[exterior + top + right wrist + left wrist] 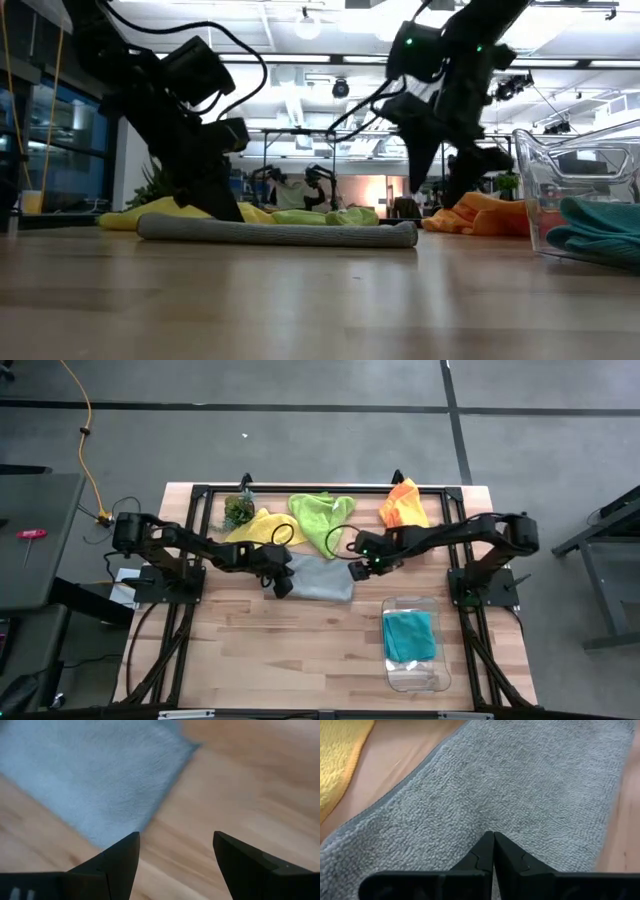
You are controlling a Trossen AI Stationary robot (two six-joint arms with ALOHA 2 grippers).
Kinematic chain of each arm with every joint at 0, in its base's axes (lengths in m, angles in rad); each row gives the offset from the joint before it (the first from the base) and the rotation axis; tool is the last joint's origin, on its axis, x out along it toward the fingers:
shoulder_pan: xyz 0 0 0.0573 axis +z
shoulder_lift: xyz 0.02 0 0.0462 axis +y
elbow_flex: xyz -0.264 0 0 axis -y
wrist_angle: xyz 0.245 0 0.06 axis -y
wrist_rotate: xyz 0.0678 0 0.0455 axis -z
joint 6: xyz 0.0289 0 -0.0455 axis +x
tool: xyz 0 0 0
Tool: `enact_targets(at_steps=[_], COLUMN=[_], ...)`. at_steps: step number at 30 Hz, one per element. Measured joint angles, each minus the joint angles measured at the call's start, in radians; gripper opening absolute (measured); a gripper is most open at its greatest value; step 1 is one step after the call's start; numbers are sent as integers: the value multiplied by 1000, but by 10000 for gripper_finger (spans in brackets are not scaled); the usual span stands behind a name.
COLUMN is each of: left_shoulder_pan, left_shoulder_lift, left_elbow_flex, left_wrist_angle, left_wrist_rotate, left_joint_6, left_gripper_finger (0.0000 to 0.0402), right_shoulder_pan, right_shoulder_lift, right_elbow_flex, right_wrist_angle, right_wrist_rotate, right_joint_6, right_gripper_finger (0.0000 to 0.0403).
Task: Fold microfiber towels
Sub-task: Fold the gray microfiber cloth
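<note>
- Bare pale wooden tabotop boards fill the foreground of the low view, and beyond them lies the folded grey microfiber towel [277,232] as a long flat slab, its long axis running left to right across the tabletop [300,660].
- From above, the grey microfiber towel [322,577] sits near the tabletop's middle, roughly rectangular, between the two arms.
- Left gripper [281,582] rests at the grey towel's left end; in its wrist view the two dark fingers [482,855] are pressed together right over the grey pile [520,785], and whether any cloth is caught between them cannot be made out.
- Right gripper [360,568] hangs just above the towel's right corner, fingers [117,855] spread wide with bare wood between them and the towel's corner [100,785] beyond, blurred.
- Clear plastic bin [440,660] stands toward the tabletop's near right corner and holds the folded teal microfiber towel [410,635]; in the low view its wall [560,160] is cut off at the picture's edge.
- Along the far edge lie the crumpled yellow microfiber towel [258,528], lime green microfiber towel [320,512] and orange microfiber towel [403,505], well apart from the bin.
- Small dark-green plant-like clump [238,510] sits just beside the yellow towel, near the far left corner.
</note>
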Motion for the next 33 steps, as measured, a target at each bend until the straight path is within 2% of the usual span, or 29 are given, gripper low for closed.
enact_targets(at_steps=[3, 13, 27, 30, 33], left_shoulder_pan=[-6, -45, -64, -63, -51], left_shoulder_lift=[-6, -7, -9, -9, -31], left_elbow_flex=[0, 2, 4, 4, 4], left_wrist_angle=[6, 17, 77, 82, 69], left_wrist_rotate=[2, 22, -5, -4, 31], left_joint_6=[8, 22, 44, 44, 63], left_gripper_finger=[0, 0, 0, 0, 0], right_shoulder_pan=[3, 15, 32, 37, 38], right_shoulder_lift=[50, 196, 232, 234, 235], right_elbow_flex=[0, 2, 4, 4, 3], right_wrist_angle=[80, 211, 327, 324, 314], right_wrist_rotate=[-50, -38, 57, 93, 113], right_joint_6=[7, 169, 316, 314, 300], right_gripper_finger=[245, 245, 244, 226, 181])
